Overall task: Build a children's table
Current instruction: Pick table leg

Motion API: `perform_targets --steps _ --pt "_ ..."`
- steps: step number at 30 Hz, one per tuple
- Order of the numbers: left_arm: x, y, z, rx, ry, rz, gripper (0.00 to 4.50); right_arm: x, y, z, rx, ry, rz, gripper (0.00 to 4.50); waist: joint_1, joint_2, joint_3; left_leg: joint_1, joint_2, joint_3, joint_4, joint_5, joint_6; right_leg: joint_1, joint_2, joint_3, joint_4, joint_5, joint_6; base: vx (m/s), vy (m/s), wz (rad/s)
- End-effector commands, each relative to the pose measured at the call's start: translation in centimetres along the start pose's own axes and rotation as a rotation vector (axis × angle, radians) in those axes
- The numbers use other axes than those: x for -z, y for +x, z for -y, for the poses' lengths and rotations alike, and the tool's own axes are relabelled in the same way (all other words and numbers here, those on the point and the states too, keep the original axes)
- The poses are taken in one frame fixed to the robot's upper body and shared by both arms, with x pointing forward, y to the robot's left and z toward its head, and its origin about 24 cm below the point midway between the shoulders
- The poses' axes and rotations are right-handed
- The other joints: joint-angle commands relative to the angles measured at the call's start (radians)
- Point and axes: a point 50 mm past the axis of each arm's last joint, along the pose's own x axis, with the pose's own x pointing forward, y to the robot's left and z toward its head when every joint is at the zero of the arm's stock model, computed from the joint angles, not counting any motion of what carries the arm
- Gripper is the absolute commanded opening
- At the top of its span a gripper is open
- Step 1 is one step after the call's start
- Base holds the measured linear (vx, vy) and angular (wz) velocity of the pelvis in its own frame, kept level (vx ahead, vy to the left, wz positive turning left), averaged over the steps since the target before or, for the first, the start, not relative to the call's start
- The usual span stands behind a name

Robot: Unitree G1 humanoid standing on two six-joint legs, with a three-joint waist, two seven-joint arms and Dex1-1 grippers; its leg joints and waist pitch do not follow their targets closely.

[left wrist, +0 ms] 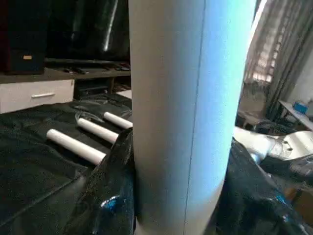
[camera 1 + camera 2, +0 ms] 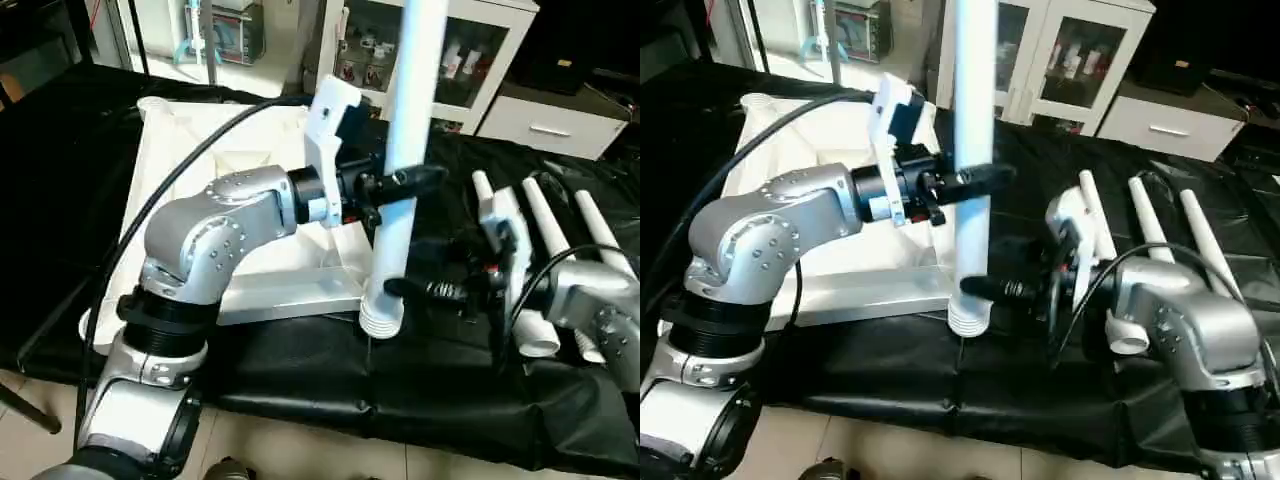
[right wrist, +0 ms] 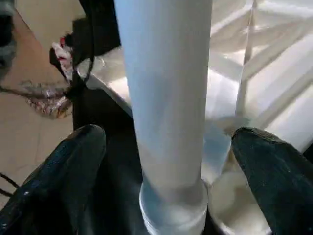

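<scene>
held leg: long white tapered round plastic leg [image 2: 405, 150] standing pretty much upright, ribbed threaded end down, just off the near right corner of the tabletop, top running out of view.
left gripper: left gripper [image 2: 392, 182] comes in from the left and its black fingers are clamped on the leg about halfway up. in the left wrist view the leg is jammed right between the two glossy fingers [image 1: 110, 196].
right gripper: right gripper [image 2: 990, 289] sits low by the leg's bottom end, reaching in from the right. fingers spread wide apart, one either side of the leg with clear gaps, not touching it, easy to see in the right wrist view where each finger [image 3: 66, 171] stands off the white tube.
tabletop: white square plastic tabletop with raised rim [image 2: 290, 292] lying upside down on the left half of the table, ribs showing, mostly behind the silver left forearm.
spare legs: three more white tapered legs [image 2: 545, 225] lying side by side on the right, well apart from the tabletop, thick ends toward the near edge.
table: big work table draped in black cloth [image 2: 330, 370] carrying all of it.
background: white glass-door cabinet [image 2: 470, 60] at the far side.
</scene>
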Motion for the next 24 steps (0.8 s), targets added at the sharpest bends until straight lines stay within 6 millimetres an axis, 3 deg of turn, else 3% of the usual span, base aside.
perform_targets --steps 1,14,15,24 --pt "-0.7 0.5 0.8 0.041 0.061 0.001 1.74 0.2 0.0 0.0 0.015 -0.017 -0.023 4.5 -0.003 -0.011 -0.079 0.018 0.066 -0.029 -0.071 -0.073 -0.005 0.047 -0.075 0.044 -0.074 -0.203 -0.179 0.0 0.0 0.0" --pt "-0.5 0.8 1.8 0.117 0.091 -0.027 1.74 0.5 1.7 0.1 0.013 -0.056 -0.033 4.5 -0.004 -0.016 -0.076 0.018 0.066 -0.028 -0.072 -0.076 -0.011 0.044 -0.075 0.044 -0.073 -0.201 -0.181 0.0 0.0 0.0" --pt "-0.5 0.8 1.9 0.124 0.09 -0.027 1.74 0.4 1.8 0.1 0.014 -0.062 -0.024 4.2 -0.004 -0.015 -0.077 0.019 0.067 -0.029 -0.072 -0.075 -0.011 0.044 -0.076 0.044 -0.072 -0.196 -0.183 0.0 0.0 0.0" --pt "-0.3 0.7 1.9 0.128 0.098 -0.042 1.74 0.3 1.8 0.1 0.016 -0.073 -0.016 3.5 -0.004 -0.012 -0.077 0.019 0.066 -0.029 -0.072 -0.078 -0.014 0.045 -0.074 0.045 -0.072 -0.19 -0.181 0.0 0.0 0.0"
